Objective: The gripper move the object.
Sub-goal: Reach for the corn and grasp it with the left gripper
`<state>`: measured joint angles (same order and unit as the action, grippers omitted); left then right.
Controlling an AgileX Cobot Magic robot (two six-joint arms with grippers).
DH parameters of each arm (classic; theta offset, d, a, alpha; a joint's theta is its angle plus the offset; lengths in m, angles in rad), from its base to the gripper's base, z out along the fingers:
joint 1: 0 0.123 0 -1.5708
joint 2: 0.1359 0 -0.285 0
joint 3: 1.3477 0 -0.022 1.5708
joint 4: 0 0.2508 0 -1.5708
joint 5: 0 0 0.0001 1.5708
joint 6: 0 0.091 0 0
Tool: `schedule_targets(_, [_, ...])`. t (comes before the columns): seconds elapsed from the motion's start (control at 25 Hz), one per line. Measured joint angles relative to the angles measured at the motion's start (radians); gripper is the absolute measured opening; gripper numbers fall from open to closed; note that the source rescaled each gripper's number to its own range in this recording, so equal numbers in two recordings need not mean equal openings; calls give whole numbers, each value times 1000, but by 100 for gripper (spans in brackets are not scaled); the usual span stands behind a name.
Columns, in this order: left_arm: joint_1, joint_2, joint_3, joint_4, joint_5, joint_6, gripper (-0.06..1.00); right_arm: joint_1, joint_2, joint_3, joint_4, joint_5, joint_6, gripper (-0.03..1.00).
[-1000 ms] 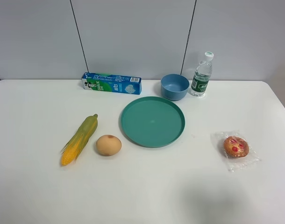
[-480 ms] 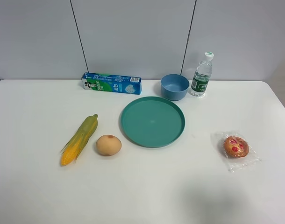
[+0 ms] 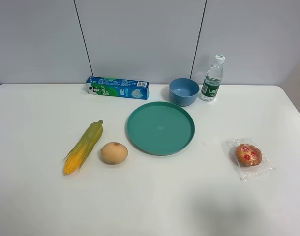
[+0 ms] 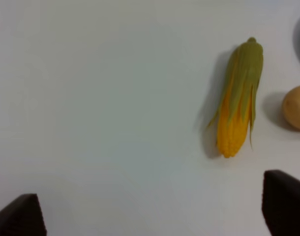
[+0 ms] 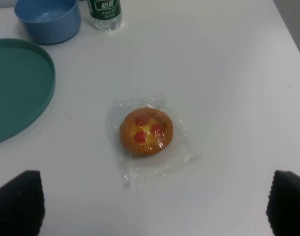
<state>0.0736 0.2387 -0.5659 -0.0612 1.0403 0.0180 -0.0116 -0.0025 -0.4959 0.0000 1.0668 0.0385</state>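
The ear of corn [image 3: 84, 146] lies on the white table at the left, yellow kernel end toward the front, green husk tip toward the back. It also shows in the left wrist view [image 4: 238, 98]. My left gripper [image 4: 152, 211] is open and empty, above the table and short of the corn; only its two dark fingertips [image 4: 285, 201] show. My right gripper [image 5: 152, 204] is open and empty over a wrapped pastry [image 5: 146, 131]. Neither arm shows in the exterior high view.
A tan egg-like ball [image 3: 114, 153] sits just right of the corn. A teal plate [image 3: 161, 128] is in the middle, with a blue bowl [image 3: 184, 91], a water bottle [image 3: 212, 78] and a toothpaste box [image 3: 117, 87] behind it. The wrapped pastry [image 3: 248, 154] lies at the right.
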Motion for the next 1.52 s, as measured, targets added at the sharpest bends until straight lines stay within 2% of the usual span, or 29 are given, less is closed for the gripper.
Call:
schedule_targets(0.48, [-4,598,-267,-25,-60,0,78,0,0,0,0,0,0,100])
schedule_targets(0.72, [-78,821,-363,-47,-185,23,78,0,0,0,0,0,0,100])
schedule_targets(1.16, [-265,1098,-382,-54,-285,27,78,0,0,0,0,0,0,100])
schedule_targets(1.52, [-292,1283,-383,-105,-431,26,78,0,0,0,0,0,0,100])
